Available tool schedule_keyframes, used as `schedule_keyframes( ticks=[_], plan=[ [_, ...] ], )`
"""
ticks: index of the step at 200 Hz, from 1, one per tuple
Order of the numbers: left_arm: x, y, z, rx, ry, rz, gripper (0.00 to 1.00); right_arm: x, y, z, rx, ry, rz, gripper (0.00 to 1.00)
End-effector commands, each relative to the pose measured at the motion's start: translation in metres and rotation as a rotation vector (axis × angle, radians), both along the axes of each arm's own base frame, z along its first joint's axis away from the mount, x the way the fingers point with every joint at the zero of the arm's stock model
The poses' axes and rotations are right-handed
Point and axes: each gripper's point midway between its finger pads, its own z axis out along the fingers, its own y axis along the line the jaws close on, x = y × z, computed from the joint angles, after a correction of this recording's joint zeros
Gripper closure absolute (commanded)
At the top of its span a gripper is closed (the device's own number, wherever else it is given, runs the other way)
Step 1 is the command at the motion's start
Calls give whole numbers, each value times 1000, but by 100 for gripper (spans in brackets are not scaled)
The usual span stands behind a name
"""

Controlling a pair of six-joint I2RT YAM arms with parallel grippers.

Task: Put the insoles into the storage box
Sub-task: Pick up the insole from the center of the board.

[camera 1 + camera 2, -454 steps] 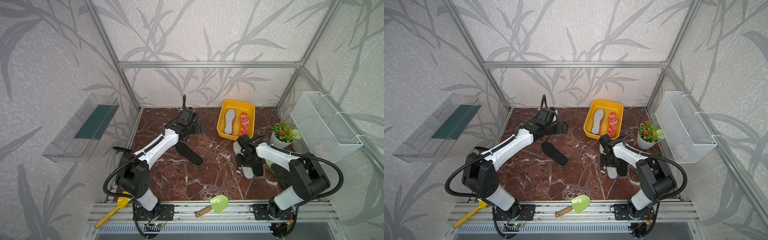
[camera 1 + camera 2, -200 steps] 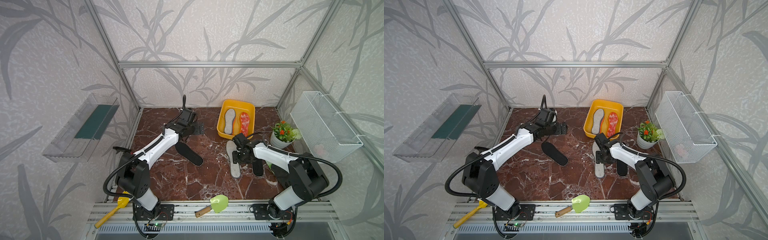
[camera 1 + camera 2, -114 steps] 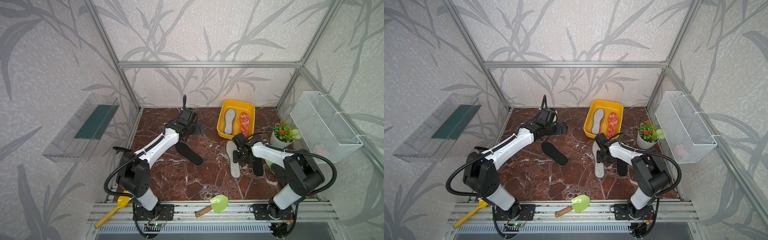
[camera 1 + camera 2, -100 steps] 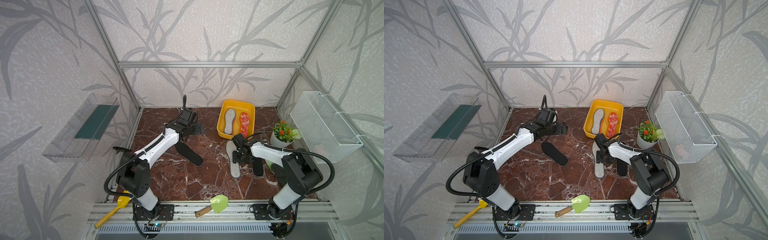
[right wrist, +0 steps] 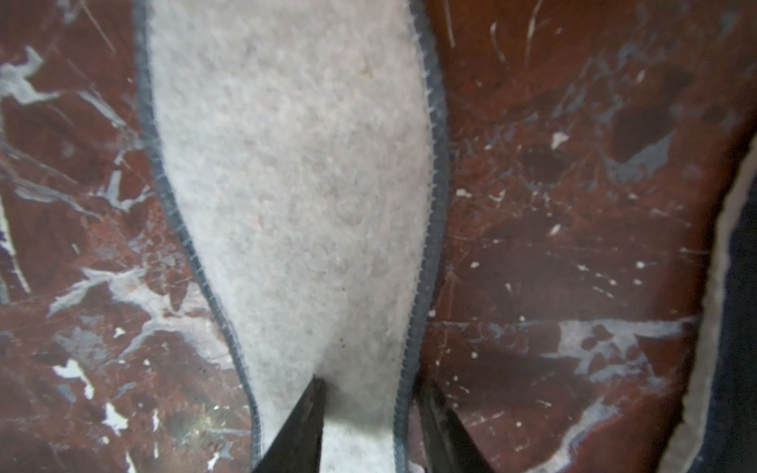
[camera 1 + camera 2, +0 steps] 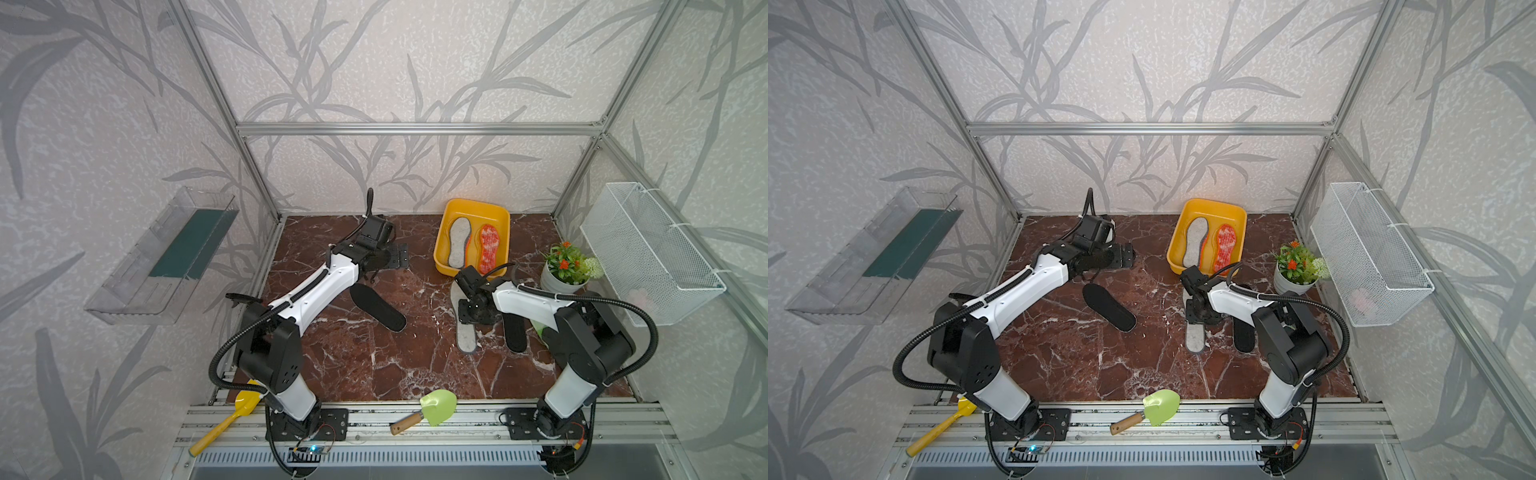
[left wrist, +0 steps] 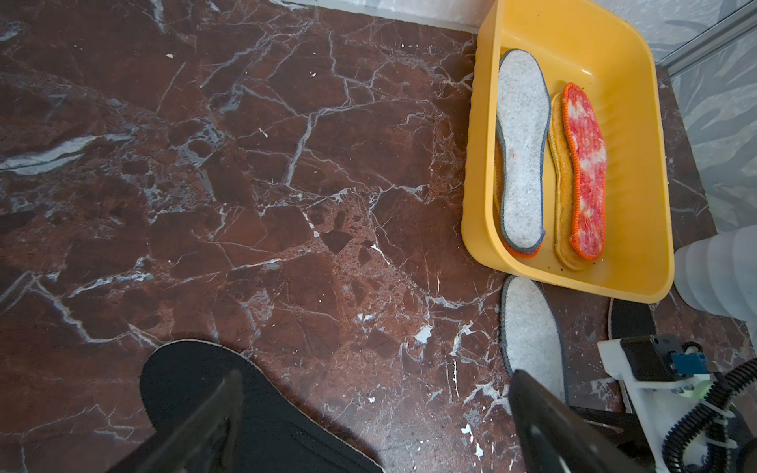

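The yellow storage box (image 6: 473,205) (image 6: 1212,203) (image 7: 573,282) stands at the back right. In it lie a grey felt insole (image 6: 459,243) and a red-white one (image 6: 488,247) over yellow-orange ones (image 7: 561,164). A second grey insole (image 6: 465,328) (image 6: 1194,336) (image 5: 295,164) lies flat on the floor in front of the box. My right gripper (image 6: 471,316) (image 5: 368,383) is down on it, jaws narrowly apart astride its stitched edge. Black insoles lie at centre (image 6: 376,306) (image 7: 254,417) and at right (image 6: 514,332). My left gripper (image 6: 401,262) (image 7: 375,376) hovers wide open and holds nothing.
A potted plant (image 6: 565,270) stands right of the box. A white wire basket (image 6: 648,249) hangs on the right wall and a clear bin (image 6: 162,253) on the left wall. A green trowel (image 6: 432,407) and a yellow scoop (image 6: 232,415) lie on the front rail.
The right gripper's jaws have narrowed over the grey insole's edge. Earlier that insole slid left, away from the black one. The left arm has not moved.
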Motion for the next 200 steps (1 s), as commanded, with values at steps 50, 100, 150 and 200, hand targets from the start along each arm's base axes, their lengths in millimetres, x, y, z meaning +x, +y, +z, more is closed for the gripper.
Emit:
schedule_keyframes(
  ticks=[50,100,150,200],
  plan=[
    [4,6,6,22,-14,16,1,-39,-20,-43,-73,148,-35,80],
    [4,6,6,25,-16,15,1,-39,-22,-43,-80,143,-29,91],
    [5,6,7,23,-18,17,1,-34,-19,-38,-60,104,-21,100],
    [6,7,9,21,-21,25,1,-26,-16,-17,-23,10,49,100]
  ],
)
